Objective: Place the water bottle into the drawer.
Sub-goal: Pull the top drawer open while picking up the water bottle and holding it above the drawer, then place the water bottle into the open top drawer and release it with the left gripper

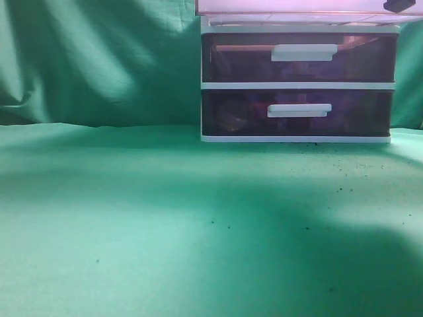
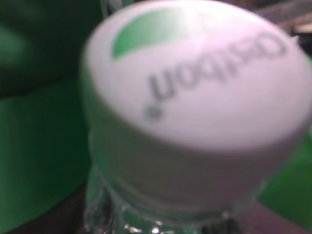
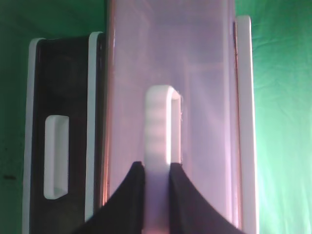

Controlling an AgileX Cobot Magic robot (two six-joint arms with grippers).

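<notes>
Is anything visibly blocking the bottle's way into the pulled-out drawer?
Nothing visible does. The right end effector grips the handle of the pinkish drawer. The water bottle fills the left wrist view, so its path cannot be traced.

A staged robot test setup rather than a lived-in room: a green cloth [image 1: 132, 218] covers the desk and hangs as a creased backdrop [image 1: 92, 59]. At two o'clock stands a lone white-framed plastic drawer unit [image 1: 297, 86].
</notes>
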